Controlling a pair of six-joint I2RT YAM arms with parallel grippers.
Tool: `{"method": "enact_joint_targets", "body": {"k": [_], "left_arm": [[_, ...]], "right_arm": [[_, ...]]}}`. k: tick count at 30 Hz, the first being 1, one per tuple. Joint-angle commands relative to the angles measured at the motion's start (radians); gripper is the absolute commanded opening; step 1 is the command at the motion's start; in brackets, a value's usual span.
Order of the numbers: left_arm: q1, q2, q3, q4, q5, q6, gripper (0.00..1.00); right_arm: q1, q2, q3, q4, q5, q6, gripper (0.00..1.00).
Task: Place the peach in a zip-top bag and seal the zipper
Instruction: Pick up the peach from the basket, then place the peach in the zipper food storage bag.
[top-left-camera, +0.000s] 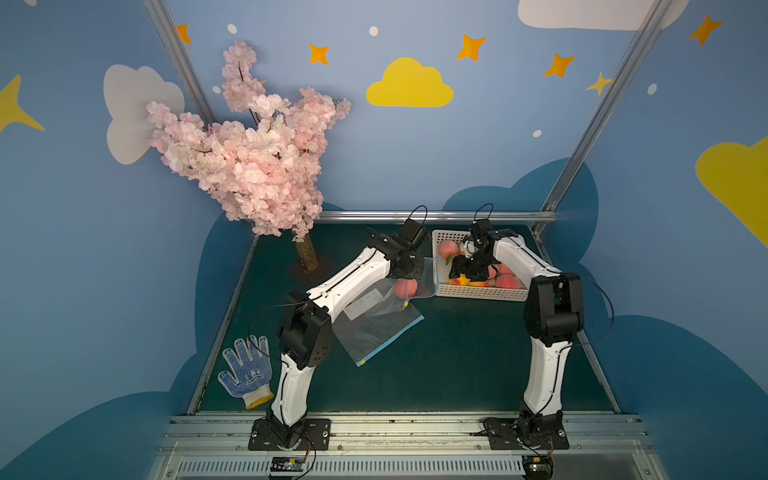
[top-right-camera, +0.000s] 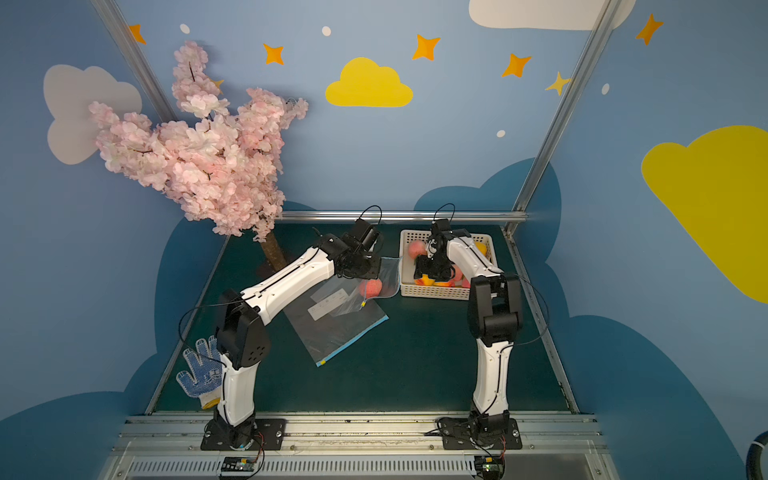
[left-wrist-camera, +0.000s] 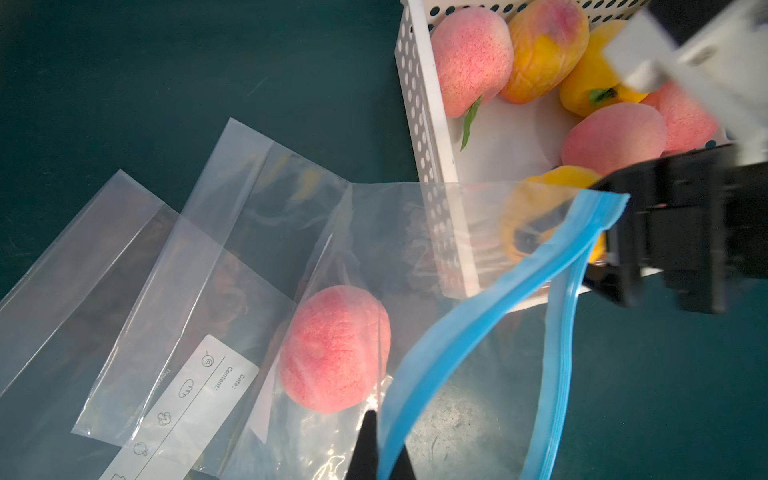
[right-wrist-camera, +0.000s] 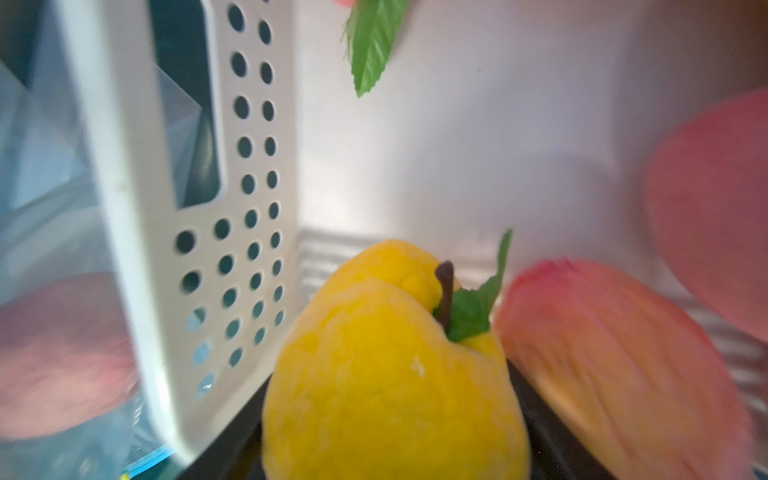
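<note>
Pink peach (left-wrist-camera: 334, 349) sits inside the zip-top bag (left-wrist-camera: 395, 249), just beyond the left fingers (left-wrist-camera: 368, 449), which are clamped shut on the blue zipper strip (left-wrist-camera: 478, 316). Strip runs from them toward the right fingers (right-wrist-camera: 552, 440) (mouth gaping). These straddle a yellow fruit (right-wrist-camera: 386, 374) in the basket (left-wrist-camera: 419, 124); grip unconfirmed.

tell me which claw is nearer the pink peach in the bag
Left. The left claw pinches the blue zipper of the zip-top bag, right beside the peach; the right claw is off in the white basket, flanking a yellow fruit.
</note>
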Motion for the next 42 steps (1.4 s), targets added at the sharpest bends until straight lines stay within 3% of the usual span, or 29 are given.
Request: {"method": "enact_joint_targets", "body": {"k": [1, 8, 11, 15, 18, 24, 34, 38, 42], "left_arm": [[0.003, -0.020, 0.000, -0.014, 0.007, -0.007, 0.03], [0.004, -0.036, -0.001, 0.001, 0.054, -0.006, 0.03], [0.004, -0.038, 0.002, 0.003, 0.059, -0.008, 0.03], [0.004, -0.050, -0.002, 0.005, 0.049, -0.014, 0.03], [0.003, -0.051, 0.002, 0.010, 0.052, -0.017, 0.03], [0.003, -0.051, 0.005, 0.011, 0.044, -0.023, 0.03], [0.017, -0.115, -0.013, -0.003, 0.015, -0.011, 0.03], [0.017, -0.148, -0.006, -0.012, 0.003, 0.006, 0.03], [0.017, -0.162, 0.033, -0.062, -0.020, 0.028, 0.03]], "right_arm": [[-0.028, -0.164, -0.059, 0.089, -0.119, 0.038, 0.64], [0.004, -0.400, -0.259, 0.295, -0.455, 0.088, 0.64], [0.033, -0.451, -0.337, 0.414, -0.526, 0.159, 0.64], [0.080, -0.450, -0.360, 0.415, -0.522, 0.185, 0.64], [0.121, -0.425, -0.352, 0.384, -0.500, 0.174, 0.67], [0.175, -0.358, -0.255, 0.247, -0.351, 0.138, 0.87], [0.054, -0.478, -0.249, 0.229, -0.310, 0.130, 0.89], [0.008, -0.526, -0.321, 0.301, -0.163, 0.114, 0.89], [-0.038, -0.450, -0.291, 0.230, 0.013, 0.073, 0.89]]}}
